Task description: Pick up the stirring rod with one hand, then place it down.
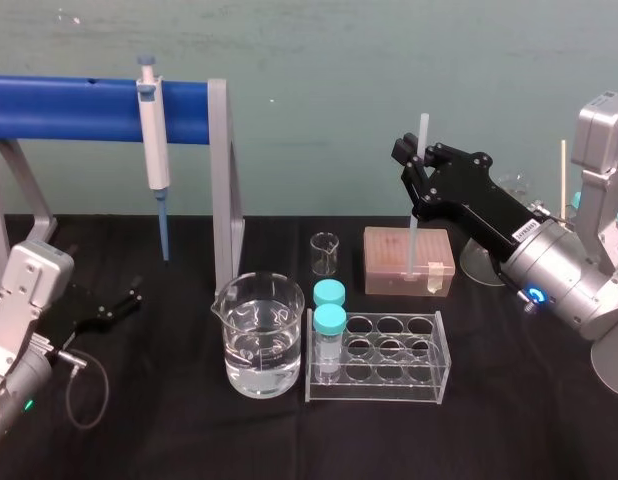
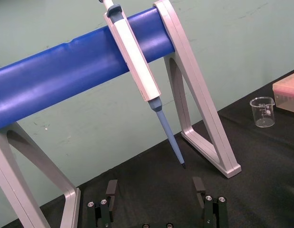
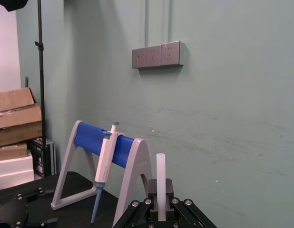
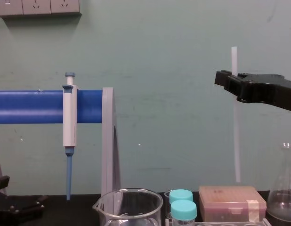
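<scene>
The stirring rod (image 1: 416, 230) is a thin white translucent stick that hangs upright in the air. Its lower end is just above the pink tip box (image 1: 407, 260). My right gripper (image 1: 418, 155) is shut on the rod near its top, with a short end sticking out above the black jaws. The chest view shows the rod (image 4: 236, 141) running down from the right gripper (image 4: 233, 81). In the right wrist view the rod's top (image 3: 160, 171) stands between the fingers of the right gripper (image 3: 160, 192). My left gripper (image 2: 155, 190) rests open low at the left, near the stand.
A white-and-blue pipette (image 1: 154, 140) hangs on the blue-barred stand (image 1: 69, 105) at back left. In the middle stand a beaker of water (image 1: 257, 335), a small empty beaker (image 1: 325, 253) and a clear rack (image 1: 379, 355) with two teal-capped vials. A flask (image 4: 284, 197) stands at right.
</scene>
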